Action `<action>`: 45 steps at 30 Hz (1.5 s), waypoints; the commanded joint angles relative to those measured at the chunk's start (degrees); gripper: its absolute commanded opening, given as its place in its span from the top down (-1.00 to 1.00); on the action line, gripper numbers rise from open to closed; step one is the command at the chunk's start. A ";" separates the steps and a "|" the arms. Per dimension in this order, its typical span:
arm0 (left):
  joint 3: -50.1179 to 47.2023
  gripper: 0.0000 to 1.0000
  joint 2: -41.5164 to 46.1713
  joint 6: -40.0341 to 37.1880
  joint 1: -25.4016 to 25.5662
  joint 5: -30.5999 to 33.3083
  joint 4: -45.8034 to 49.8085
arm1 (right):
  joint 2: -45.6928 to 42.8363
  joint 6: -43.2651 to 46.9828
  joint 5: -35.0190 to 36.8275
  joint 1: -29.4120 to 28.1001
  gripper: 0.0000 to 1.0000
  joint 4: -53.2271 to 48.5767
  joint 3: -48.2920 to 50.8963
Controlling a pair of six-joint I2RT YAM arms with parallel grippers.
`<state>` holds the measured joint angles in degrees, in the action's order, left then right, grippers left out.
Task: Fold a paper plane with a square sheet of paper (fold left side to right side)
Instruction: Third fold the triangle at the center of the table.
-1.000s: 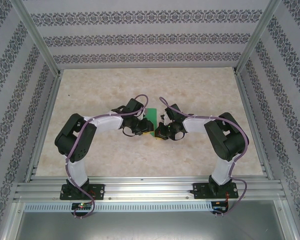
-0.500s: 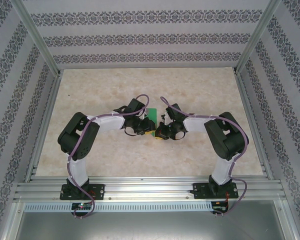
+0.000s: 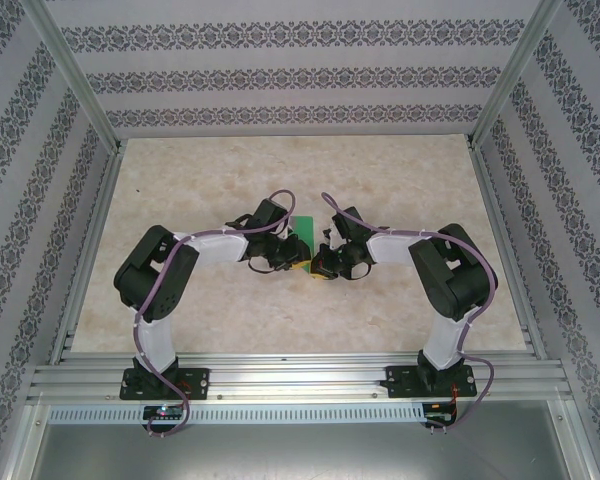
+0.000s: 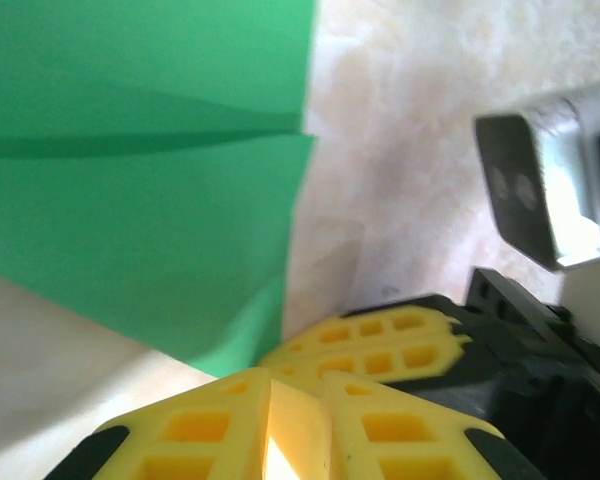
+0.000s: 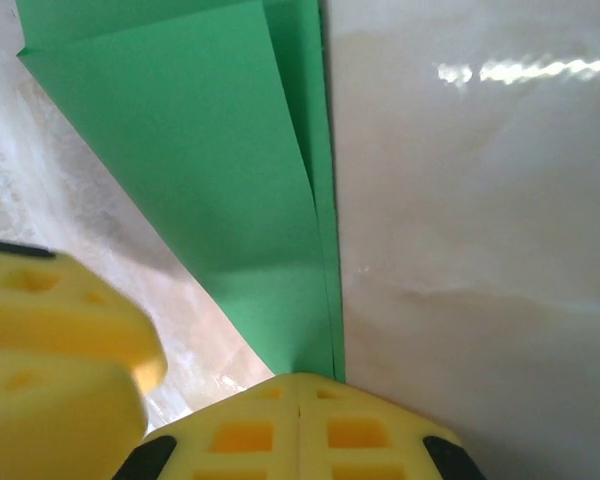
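- The right pincer point(image 5: 298, 388) is clenched. Its yellow fingertips are pressed together and touch the narrow near tip of the green paper point(image 5: 200, 170).
- The left pincer point(image 4: 272, 385) sits at the same end of the paper. Its fingertips are close together with a bright slit between them. I cannot tell whether it is fully clenched or nips the paper.
- Both pincers are just beside each other at the paper's near end, and each wrist view catches a yellow finger of the other.
- The paper lies flat on the worktop point(image 3: 400, 180), folded into overlapping layers with a crease across it. One long straight edge runs away from the right pincer, and a slanted edge runs off toward the left pincer.
- Beyond the straight edge the worktop is bare. Seen from above, the paper lies mid-worktop between the two wrists, with open room on every side and the patterned walls point(image 3: 280, 70) well apart from it.
- Since a second ago the left arm has swung a little toward the paper. The right arm and the paper have kept their places.
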<state>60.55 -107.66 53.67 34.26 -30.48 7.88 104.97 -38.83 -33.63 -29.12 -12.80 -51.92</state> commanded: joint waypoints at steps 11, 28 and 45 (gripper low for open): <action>-1.48 0.85 2.21 -0.03 -1.84 1.48 -2.39 | 3.40 1.39 4.27 -0.06 0.93 -4.09 0.80; 3.17 0.87 -4.90 -0.32 0.73 1.46 -1.60 | 3.58 1.46 4.63 -0.14 0.93 -4.96 0.53; 1.58 0.89 -6.57 -5.01 -0.26 9.59 2.75 | 4.19 1.65 7.08 -0.14 0.94 -8.05 -0.16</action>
<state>63.44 -112.73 51.27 34.68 -27.81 8.43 105.56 -38.48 -33.54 -29.12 -14.98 -53.32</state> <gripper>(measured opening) 0.060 0.049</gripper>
